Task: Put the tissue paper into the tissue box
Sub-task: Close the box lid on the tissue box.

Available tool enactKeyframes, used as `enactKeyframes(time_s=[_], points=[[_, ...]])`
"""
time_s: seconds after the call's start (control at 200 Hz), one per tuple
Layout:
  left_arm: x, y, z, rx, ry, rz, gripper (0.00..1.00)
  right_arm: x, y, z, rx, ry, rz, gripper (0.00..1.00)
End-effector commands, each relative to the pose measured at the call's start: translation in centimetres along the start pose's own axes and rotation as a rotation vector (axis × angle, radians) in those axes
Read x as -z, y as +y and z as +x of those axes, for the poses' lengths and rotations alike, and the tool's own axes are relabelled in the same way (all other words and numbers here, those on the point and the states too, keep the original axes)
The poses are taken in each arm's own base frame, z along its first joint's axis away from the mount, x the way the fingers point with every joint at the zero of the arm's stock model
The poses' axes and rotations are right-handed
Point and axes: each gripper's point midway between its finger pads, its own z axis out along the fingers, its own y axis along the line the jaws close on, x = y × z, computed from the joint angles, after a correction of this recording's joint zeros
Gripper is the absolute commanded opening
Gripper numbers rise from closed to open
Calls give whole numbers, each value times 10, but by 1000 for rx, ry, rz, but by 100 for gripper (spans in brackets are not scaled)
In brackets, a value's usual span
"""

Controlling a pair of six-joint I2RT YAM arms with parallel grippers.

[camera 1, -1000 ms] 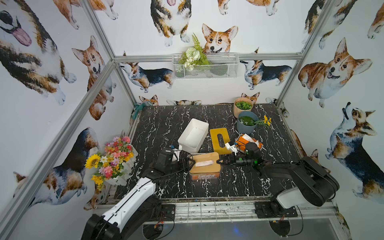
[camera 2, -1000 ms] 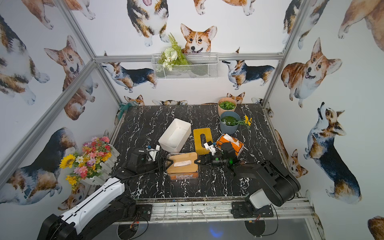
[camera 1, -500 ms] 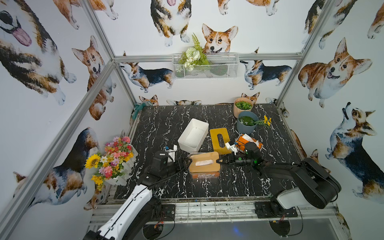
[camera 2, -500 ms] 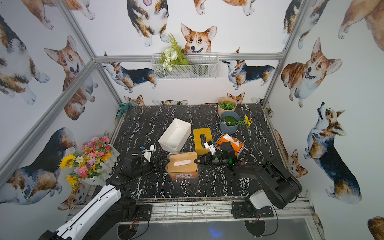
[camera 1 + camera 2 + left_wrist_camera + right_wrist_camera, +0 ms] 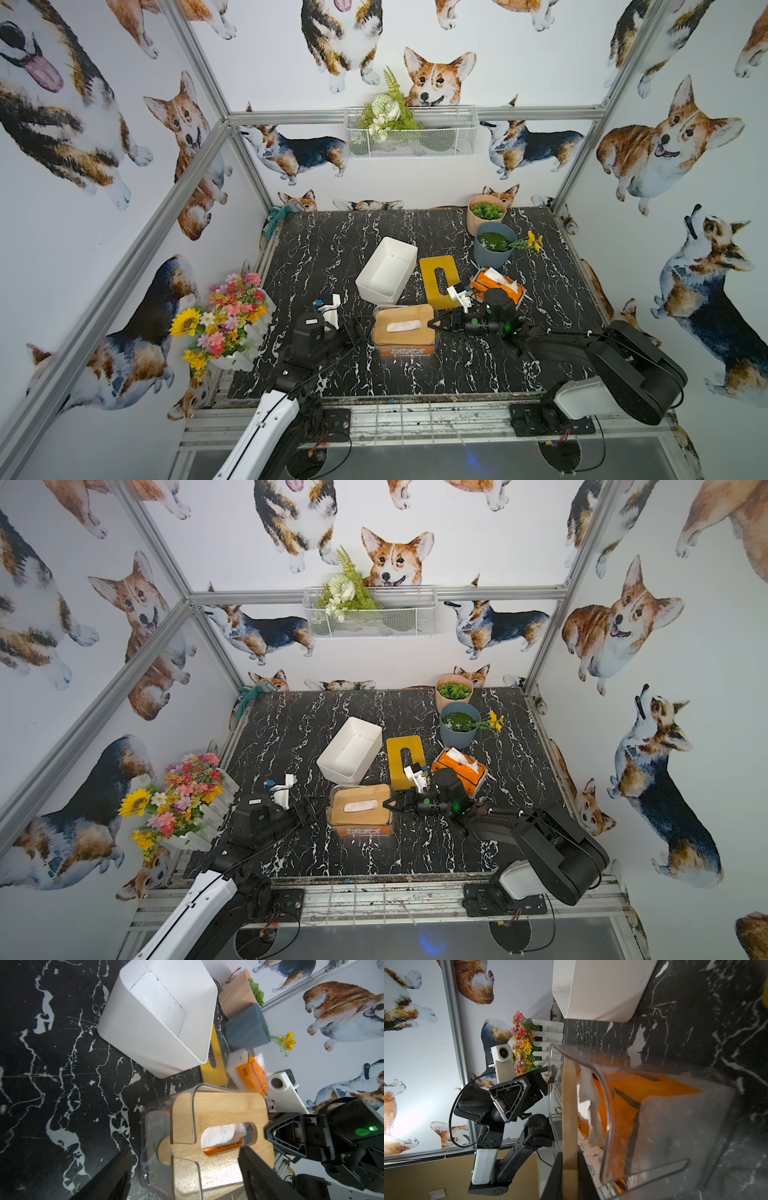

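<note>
Beside tissue box [image 5: 405, 348], L tool [image 5: 358, 329] spread, R tool [image 5: 434, 324] pinching lid [image 5: 419, 316].

Black white-veined marble table [image 5: 324, 257], white bin [image 5: 374, 286], tan wooden lid [image 5: 415, 313], orange pack [image 5: 478, 286], blue-grey pot [image 5: 490, 259], corgi-print walls [image 5: 665, 145]

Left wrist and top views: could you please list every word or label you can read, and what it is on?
"CHEERFU", end cut off: on the orange tissue pack, through the slot of the bamboo lid.
White print on that pack's side in both top views: too blurred to read.
</note>
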Motion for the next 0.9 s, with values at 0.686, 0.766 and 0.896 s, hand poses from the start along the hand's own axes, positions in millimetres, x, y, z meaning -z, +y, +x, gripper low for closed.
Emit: enactKeyframes(time_s=[0.686, 0.766, 0.896], points=[[1, 11, -2, 32, -36, -38, 90, -7, 5, -6, 84, -52, 29, 0], [0, 11, -2, 32, -25, -42, 91, -7, 4, -6, 80, -55, 32, 0], [-1, 13, -7, 12, -11, -87, 92, -7, 5, -7, 76, -58, 29, 0]])
